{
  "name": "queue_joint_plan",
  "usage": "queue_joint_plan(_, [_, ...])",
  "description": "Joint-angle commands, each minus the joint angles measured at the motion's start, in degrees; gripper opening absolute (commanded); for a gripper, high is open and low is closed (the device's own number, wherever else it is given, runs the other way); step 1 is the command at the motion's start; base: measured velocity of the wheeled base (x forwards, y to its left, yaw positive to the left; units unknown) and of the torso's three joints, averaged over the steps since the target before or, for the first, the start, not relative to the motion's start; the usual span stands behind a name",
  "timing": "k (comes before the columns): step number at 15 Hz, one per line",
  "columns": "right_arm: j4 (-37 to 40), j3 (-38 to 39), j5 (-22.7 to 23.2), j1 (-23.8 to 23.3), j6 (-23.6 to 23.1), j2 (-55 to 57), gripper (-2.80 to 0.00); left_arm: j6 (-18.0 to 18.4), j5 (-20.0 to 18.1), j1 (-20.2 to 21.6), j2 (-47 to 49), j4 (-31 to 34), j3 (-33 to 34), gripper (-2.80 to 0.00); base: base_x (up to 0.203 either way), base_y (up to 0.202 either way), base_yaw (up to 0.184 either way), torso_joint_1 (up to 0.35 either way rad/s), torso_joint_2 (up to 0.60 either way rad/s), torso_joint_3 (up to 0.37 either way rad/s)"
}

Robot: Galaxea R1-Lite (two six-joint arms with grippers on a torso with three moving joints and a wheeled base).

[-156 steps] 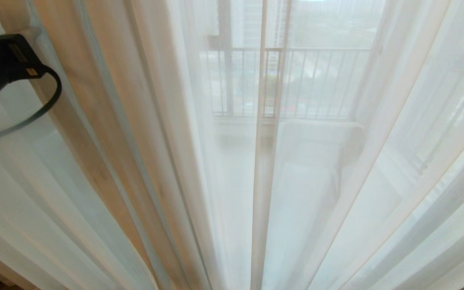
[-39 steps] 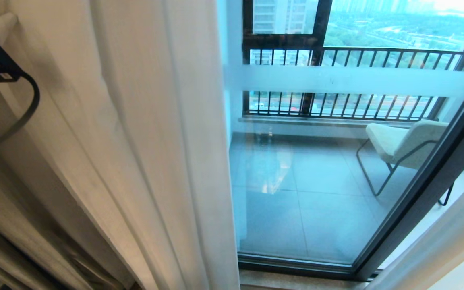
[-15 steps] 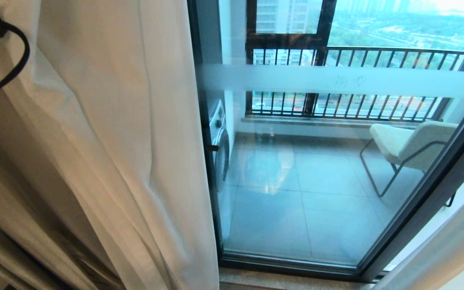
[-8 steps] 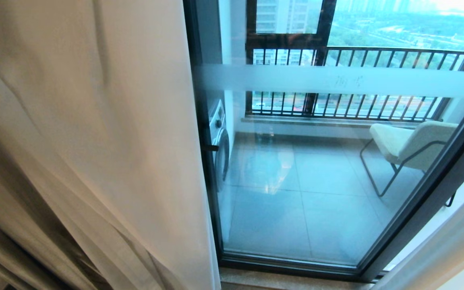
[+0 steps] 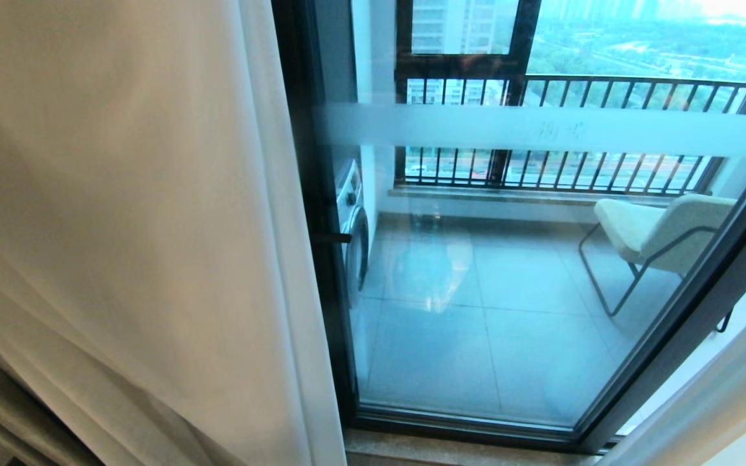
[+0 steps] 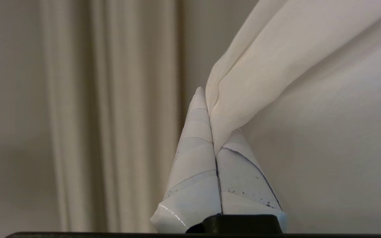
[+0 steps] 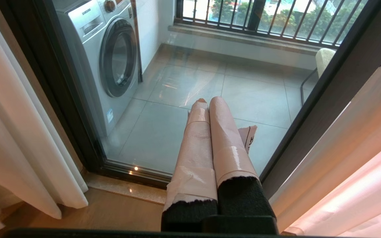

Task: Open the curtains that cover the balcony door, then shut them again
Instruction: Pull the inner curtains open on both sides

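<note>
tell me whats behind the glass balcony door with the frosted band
Behind the dark-framed glass balcony door: a silver front-loading washing machine, a cream metal-legged chair, grey floor tiles and a black-barred railing. The sheer white curtain covers whatever lies further left.

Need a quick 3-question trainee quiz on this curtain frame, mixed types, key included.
1. True or false: the left gripper is shut on the curtains.
2. What stands behind the balcony door, at its left side? A) washing machine B) bicycle C) ladder
3. Fill in: the right gripper is shut and holds ____.

Key: 1 true; 2 A, the washing machine; 3 nothing.
</note>
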Motion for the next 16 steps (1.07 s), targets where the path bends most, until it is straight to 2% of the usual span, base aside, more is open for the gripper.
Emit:
queue_joint_plan(1, [0.0,0.0,0.1,0.0,-0.1,0.0,-2.80,-1.3,0.1,3.9,2.5,0.0,-2.7,-2.80,0.000,0.000,0.000,0.000,0.00,0.000])
queue_joint_plan(6, [0.0,0.0,0.1,0.0,-0.1,0.0,-2.80,-5.3,0.2,11.9,7.4,0.2,-5.6,-2.80,0.000,0.000,0.000,0.000,0.00,0.000])
queue_joint_plan(10, [0.0,0.0,0.0,0.0,-0.1,0.0,-2.80,-7.6,0.3,15.7,11.8,0.3,-8.4,-2.80,0.000,0.000,0.000,0.000,0.00,0.000])
queue_joint_plan(16, [0.0,0.0,0.0,0.0,-0.1,0.0,-2.80,-13.4,0.3,20.7,17.7,0.6,-10.5,-2.80,0.000,0.000,0.000,0.000,0.00,0.000])
